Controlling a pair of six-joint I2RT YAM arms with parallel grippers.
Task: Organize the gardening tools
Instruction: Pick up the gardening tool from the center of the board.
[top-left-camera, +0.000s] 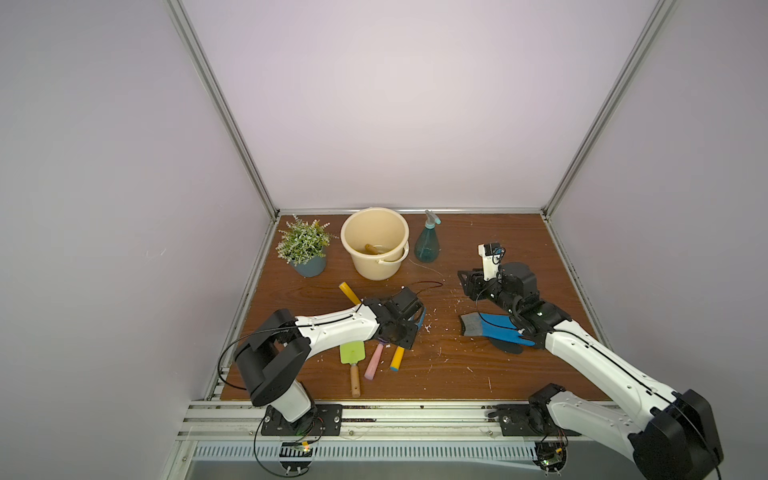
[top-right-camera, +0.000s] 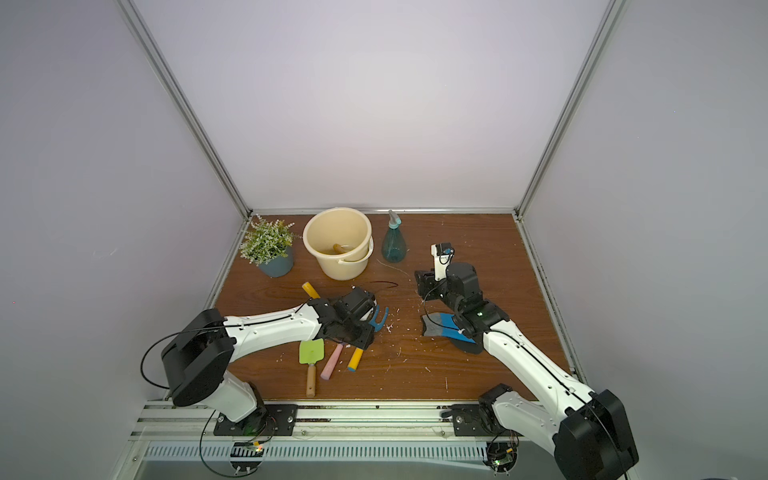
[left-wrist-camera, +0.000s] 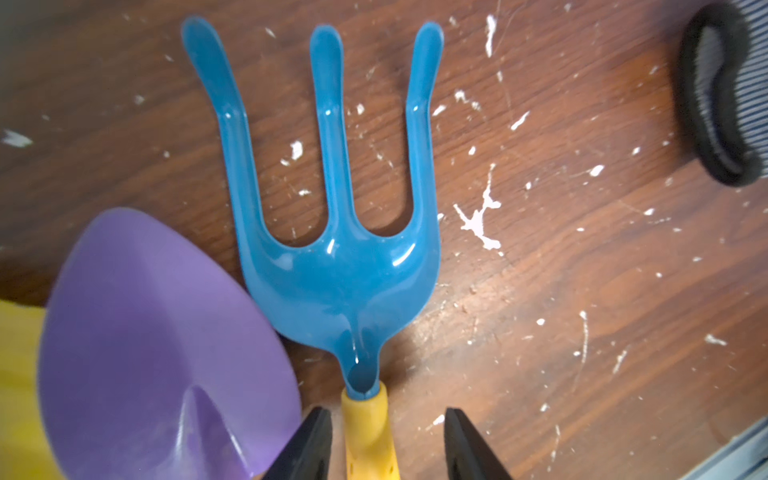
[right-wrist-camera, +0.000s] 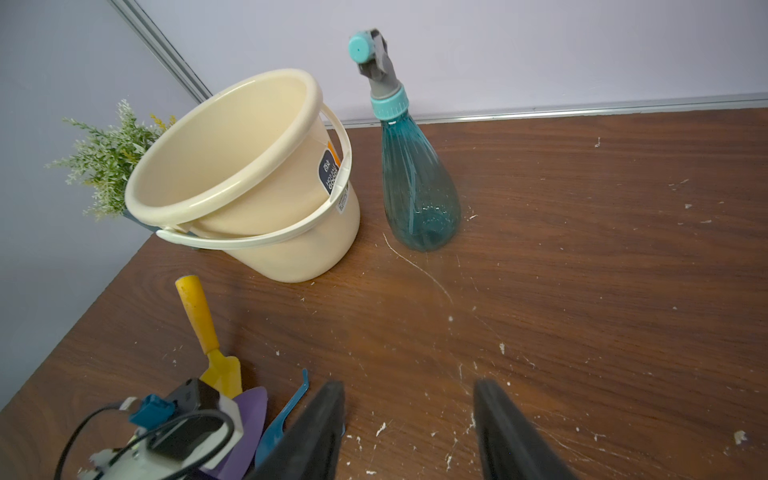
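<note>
A blue fork with a yellow handle lies on the wooden table. My left gripper is open and straddles the handle just below the head; one finger is close to it and the other stands apart. A purple trowel lies against the fork, its pink handle towards the front. The yellow scoop pokes out behind my left wrist. A lime-green trowel lies by the left arm. The teal spray bottle stands at the back. My right gripper hovers open and empty.
A cream bucket stands at the back with a wooden handle showing inside it. A potted plant stands to its left. A blue and grey glove lies under my right arm. White flecks dot the table.
</note>
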